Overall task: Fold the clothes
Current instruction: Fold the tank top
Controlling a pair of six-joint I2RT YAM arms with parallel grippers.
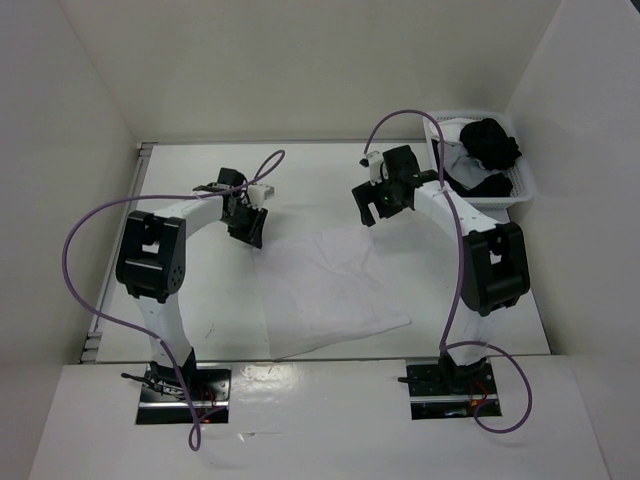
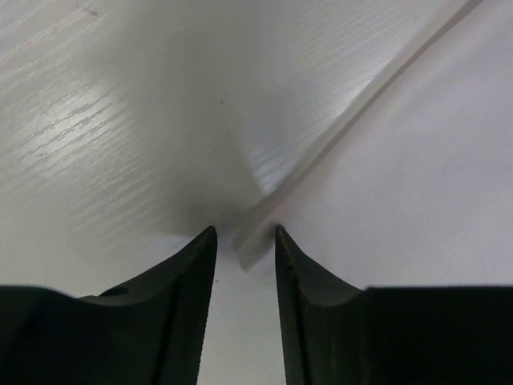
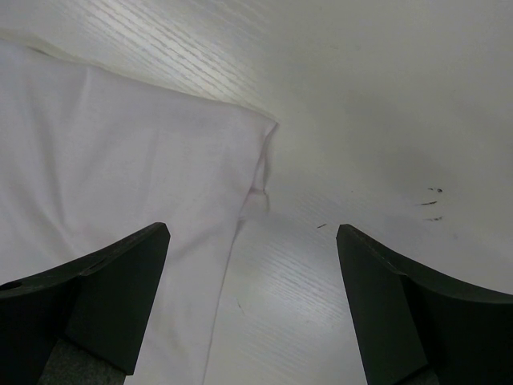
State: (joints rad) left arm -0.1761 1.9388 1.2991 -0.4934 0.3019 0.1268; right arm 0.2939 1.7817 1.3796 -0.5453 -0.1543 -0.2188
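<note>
Top external view: the white garment (image 1: 330, 290) lies spread flat on the worktop (image 1: 300, 180), at the centre between the two arms. It is thin, plain and unmarked, lightly creased, and its near right corner runs out to a point. The left claw (image 1: 248, 225) sits at the garment's far left corner. In the left wrist view its jaws are narrowed to a slim gap with the raised fabric edge between the tips, not visibly pinched. The right claw (image 1: 372, 205) hangs over the far right corner, jaws wide, holding nothing. A white lattice basket (image 1: 524, 180) stands at far right — dark clothes (image 1: 490, 145) inside — well apart from the garment.
</note>
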